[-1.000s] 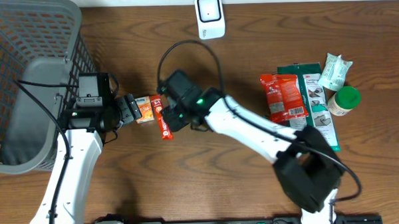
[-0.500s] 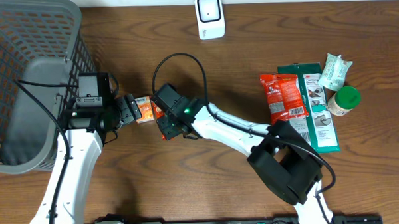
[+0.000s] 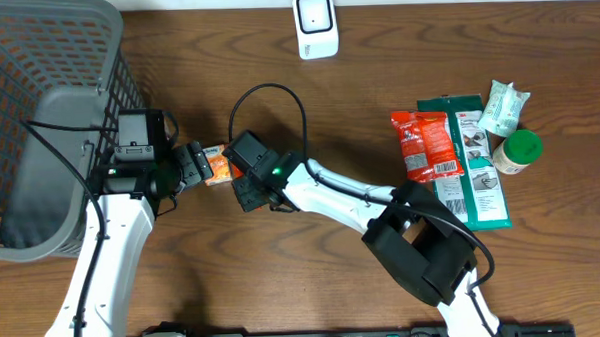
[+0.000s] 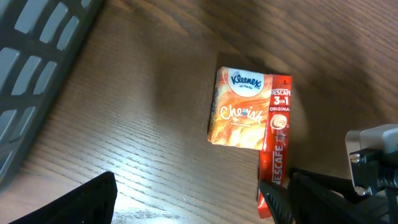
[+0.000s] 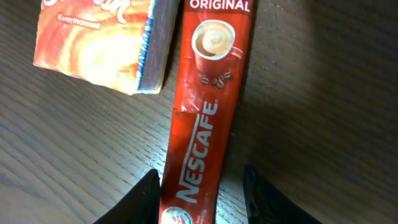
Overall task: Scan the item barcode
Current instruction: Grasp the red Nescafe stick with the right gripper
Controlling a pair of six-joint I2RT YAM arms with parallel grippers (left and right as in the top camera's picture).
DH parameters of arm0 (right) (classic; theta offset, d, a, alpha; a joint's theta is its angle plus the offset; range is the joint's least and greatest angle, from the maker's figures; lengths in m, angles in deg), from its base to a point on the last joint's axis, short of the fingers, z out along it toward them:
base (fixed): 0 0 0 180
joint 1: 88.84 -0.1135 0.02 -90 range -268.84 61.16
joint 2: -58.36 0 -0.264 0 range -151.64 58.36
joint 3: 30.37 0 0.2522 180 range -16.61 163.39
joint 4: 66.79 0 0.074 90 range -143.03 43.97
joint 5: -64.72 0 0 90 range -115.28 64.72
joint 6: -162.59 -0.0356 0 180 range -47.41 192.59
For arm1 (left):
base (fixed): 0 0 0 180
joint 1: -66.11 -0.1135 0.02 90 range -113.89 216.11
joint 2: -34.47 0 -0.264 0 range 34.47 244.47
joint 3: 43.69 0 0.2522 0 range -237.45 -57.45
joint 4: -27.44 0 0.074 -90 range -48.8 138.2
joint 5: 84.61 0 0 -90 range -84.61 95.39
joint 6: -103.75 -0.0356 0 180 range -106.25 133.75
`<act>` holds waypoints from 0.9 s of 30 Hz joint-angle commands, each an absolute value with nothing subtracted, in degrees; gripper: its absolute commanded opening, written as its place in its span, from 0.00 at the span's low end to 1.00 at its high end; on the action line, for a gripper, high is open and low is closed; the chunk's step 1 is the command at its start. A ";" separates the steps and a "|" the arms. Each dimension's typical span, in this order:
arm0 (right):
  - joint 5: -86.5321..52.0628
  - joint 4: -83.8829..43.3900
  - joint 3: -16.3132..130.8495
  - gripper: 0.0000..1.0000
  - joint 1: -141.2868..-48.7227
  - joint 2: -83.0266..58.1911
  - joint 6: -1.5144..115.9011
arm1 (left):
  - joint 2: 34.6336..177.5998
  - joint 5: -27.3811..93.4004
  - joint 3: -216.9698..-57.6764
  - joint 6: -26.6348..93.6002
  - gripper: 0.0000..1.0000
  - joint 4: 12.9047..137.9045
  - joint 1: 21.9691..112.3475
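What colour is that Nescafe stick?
The stick is red with white lettering; right wrist view.

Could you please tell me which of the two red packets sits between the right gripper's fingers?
The slim red coffee stick beside the orange tissue pack; the wider red packet lies far right, by the green packet.

Wooden table (image 3: 544,265), grey basket (image 3: 76,56), white scanner (image 3: 315,24), Kleenex pack (image 4: 242,109), Nescafe stick (image 5: 208,106), red pouch (image 3: 424,146), green-lidded jar (image 3: 517,151)

Overhead downward; wrists close over sachet (image 5: 205,118)
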State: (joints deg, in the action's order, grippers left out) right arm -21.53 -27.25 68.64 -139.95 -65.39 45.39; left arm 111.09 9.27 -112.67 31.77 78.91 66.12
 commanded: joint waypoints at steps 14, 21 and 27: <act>-22.47 -26.60 67.49 0.14 -140.63 -67.66 44.36 | 111.44 8.57 -113.50 31.61 0.88 79.15 65.86; -20.07 -22.27 67.62 0.01 -137.29 -65.54 48.87 | 111.44 8.55 -113.50 31.61 0.88 79.13 65.86; 0.83 -17.18 67.62 0.01 -129.35 -57.85 57.74 | 111.44 8.57 -113.50 31.61 0.88 79.13 65.86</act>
State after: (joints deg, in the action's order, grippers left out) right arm -13.90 -18.86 68.16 -134.36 -63.22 50.99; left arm 111.09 9.27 -112.67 31.77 78.91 66.12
